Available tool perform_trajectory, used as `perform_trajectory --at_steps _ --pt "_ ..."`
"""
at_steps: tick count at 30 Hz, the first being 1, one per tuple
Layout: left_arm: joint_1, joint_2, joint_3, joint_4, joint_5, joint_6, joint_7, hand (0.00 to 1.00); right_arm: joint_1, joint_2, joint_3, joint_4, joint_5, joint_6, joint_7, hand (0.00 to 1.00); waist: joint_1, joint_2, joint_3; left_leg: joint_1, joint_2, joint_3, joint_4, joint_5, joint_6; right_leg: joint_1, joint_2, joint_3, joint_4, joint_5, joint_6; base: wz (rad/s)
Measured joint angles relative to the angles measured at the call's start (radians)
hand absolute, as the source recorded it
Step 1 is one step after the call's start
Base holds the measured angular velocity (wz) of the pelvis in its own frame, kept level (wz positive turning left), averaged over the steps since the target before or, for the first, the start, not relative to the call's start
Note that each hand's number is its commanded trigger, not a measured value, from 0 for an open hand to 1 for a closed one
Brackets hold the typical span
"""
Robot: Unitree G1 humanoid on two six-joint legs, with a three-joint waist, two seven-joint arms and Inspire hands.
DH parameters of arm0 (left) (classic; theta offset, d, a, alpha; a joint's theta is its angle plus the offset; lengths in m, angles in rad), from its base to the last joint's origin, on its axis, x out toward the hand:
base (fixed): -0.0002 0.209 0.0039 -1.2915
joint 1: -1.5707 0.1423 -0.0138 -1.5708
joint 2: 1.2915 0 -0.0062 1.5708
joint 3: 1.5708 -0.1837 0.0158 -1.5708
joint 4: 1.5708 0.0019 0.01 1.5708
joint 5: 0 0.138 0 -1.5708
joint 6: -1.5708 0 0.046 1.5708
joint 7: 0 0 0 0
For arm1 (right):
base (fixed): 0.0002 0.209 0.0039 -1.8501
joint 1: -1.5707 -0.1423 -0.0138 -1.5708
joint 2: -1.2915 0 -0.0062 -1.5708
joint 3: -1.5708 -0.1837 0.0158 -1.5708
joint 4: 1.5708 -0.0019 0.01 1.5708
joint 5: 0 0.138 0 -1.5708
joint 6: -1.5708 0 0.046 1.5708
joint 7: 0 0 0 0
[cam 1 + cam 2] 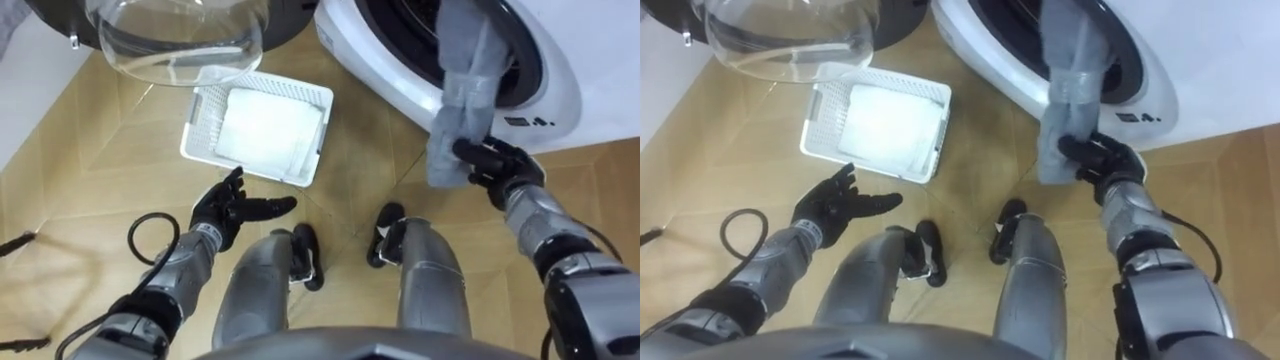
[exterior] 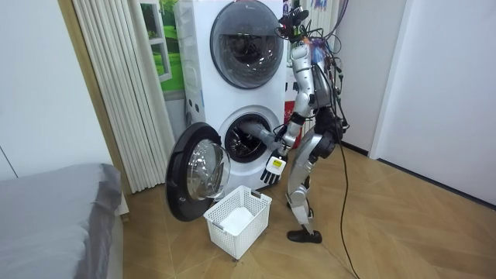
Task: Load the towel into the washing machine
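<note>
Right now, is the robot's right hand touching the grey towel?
Touching. In the left eye view the right hand grips the grey towel near its lower end, fingers curled round it.

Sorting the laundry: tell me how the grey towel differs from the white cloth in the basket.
The grey towel drapes out of the washing machine, gripped by the right robot hand; the white cloth lies flat in the basket, untouched. The towel is grey, the cloth white. Both are fabric.

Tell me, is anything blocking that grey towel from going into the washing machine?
Nothing visible does. The door is swung open, and the grey towel, gripped by the right hand, already reaches into the opening of the washing machine.
</note>
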Motion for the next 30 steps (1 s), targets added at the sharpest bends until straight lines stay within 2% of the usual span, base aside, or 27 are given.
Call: perform_trajectory --at_steps 4,8,10,13,16,18,19,21,22,23,25,30 --pt "0.007 0.019 -0.002 -0.004 0.014 0.001 0.006 0.0 -0.041 -0.047 0.0 0.028 0.085 0.04 0.004 1.0 0.002 -0.021 -0.0013 -0.006 0.001 0.003 0.01 0.0 0.0 -0.009 -0.003 0.001 0.01 0.001 -0.001 0.0" --pt "0.019 0.034 -0.002 -0.014 0.013 0.006 0.021 0.0 -0.067 -0.051 0.0 0.048 0.171 0.075 0.019 1.0 0.003 -0.038 0.0 -0.008 0.002 0.0 0.018 0.0 0.001 -0.009 -0.004 0.002 0.015 0.002 -0.003 0.0" --pt "0.04 0.046 -0.002 -0.047 0.014 0.01 0.026 0.0 -0.099 -0.056 0.0 0.055 0.229 0.115 0.022 1.0 0.002 -0.057 -0.0012 -0.009 -0.002 0.005 0.022 0.0 0.001 -0.018 -0.012 0.008 0.029 0.002 -0.004 0.0" --pt "0.058 0.051 -0.001 -0.088 0.014 0.021 0.03 0.0 -0.15 -0.085 -0.001 0.056 0.327 0.161 0.036 1.0 0.001 -0.066 -0.0008 -0.018 -0.003 0.007 0.028 0.002 0.005 -0.024 -0.016 0.008 0.031 0.005 -0.004 0.03" --pt "0.058 0.052 -0.001 -0.09 0.014 0.03 0.042 0.0 -0.166 -0.087 -0.001 0.057 0.45 0.2 0.032 0.98 0.002 -0.077 0.0 -0.025 -0.004 0.006 0.034 0.003 0.007 -0.027 -0.017 0.008 0.033 0.007 -0.003 0.02" --pt "0.065 0.052 0.001 -0.093 0.015 0.038 0.042 0.0 -0.176 -0.09 -0.002 0.05 0.508 0.227 0.018 0.81 -0.001 -0.086 -0.0013 -0.024 -0.011 0.007 0.034 0.002 0.009 -0.031 -0.021 0.012 0.041 0.006 -0.002 0.0" --pt "0.083 0.051 0.023 -0.115 0.02 0.041 0.043 0.0 -0.178 -0.094 -0.002 0.012 0.536 0.261 -0.002 0.62 -0.01 -0.092 -0.0006 -0.025 -0.014 0.007 0.033 0.003 0.011 -0.034 -0.025 0.013 0.043 0.006 -0.002 0.0" --pt "0.092 0.049 0.052 -0.121 0.034 0.042 0.043 0.0 -0.181 -0.094 -0.002 -0.01 0.575 0.29 -0.012 0.63 -0.011 -0.1 -0.0013 -0.025 -0.015 0.007 0.034 0.003 0.013 -0.033 -0.03 0.013 0.044 0.007 -0.001 0.02" --pt "0.096 0.041 0.077 -0.122 0.043 0.043 0.043 0.0 -0.193 -0.094 -0.003 -0.013 0.587 0.299 -0.015 0.56 -0.014 -0.101 -0.0011 -0.026 -0.017 0.008 0.034 0.005 0.016 -0.034 -0.033 0.013 0.044 0.008 0.001 0.04" --pt "0.096 0.038 0.085 -0.122 0.044 0.043 0.043 0.0 -0.197 -0.094 -0.004 -0.013 0.594 0.301 -0.016 0.0 -0.016 -0.101 -0.0011 -0.026 -0.017 0.01 0.034 0.005 0.018 -0.035 -0.035 0.013 0.045 0.008 0.001 0.0" --pt "0.097 0.033 0.116 -0.122 0.044 0.043 0.045 0.0 -0.206 -0.094 -0.015 -0.031 0.652 0.308 -0.026 0.0 -0.017 -0.101 -0.0011 -0.029 -0.018 0.016 0.037 0.004 0.024 -0.038 -0.038 0.014 0.047 0.01 0.004 0.0" --pt "0.098 0.022 0.131 -0.13 0.045 0.055 0.063 0.0 -0.26 -0.094 -0.025 -0.031 0.733 0.34 -0.053 0.0 -0.029 -0.1 -0.001 -0.035 -0.02 0.017 0.045 0.003 0.031 -0.042 -0.04 0.016 0.049 0.011 0.008 0.01"
